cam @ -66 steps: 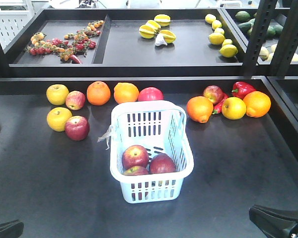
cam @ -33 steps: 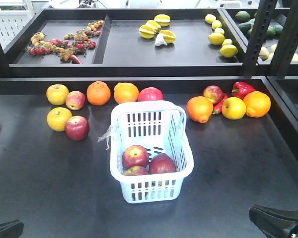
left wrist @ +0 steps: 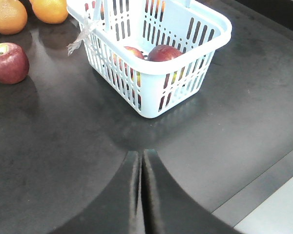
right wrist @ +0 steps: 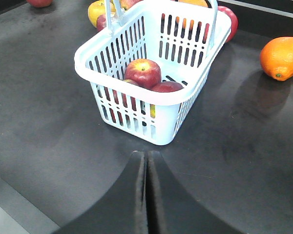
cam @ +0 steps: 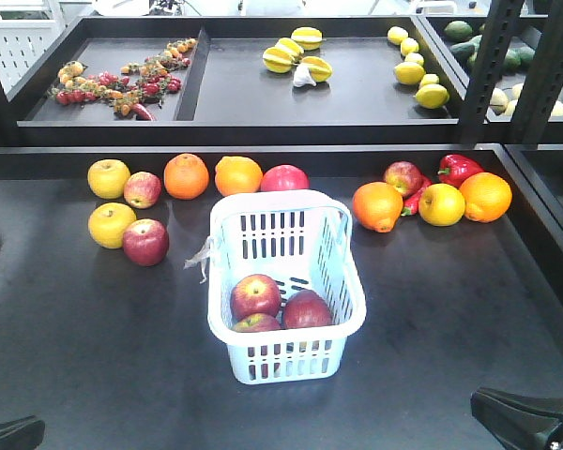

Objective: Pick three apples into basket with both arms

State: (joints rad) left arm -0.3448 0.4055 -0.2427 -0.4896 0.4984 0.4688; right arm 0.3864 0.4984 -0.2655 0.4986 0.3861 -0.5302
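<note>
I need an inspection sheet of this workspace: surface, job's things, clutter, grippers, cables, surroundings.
Surface: dark matte tabletop, bare near the front.
Job's things: three dark red apples inside the pale blue slotted plastic basket.
Clutter: round oranges, yellow fruits, more red apples, red pepper behind and beside the basket.
Grippers: left gripper and right gripper shut, empty, pulled back.
Cables: nothing seen.
Surroundings: black shelf trays with more produce.

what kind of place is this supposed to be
Probably a mock produce stand in a lab, not a real shop. Fruit lies loose on black trays, a rear tray holds lemons, and a small shopping basket holding three apples sits between two shut grippers.
</note>
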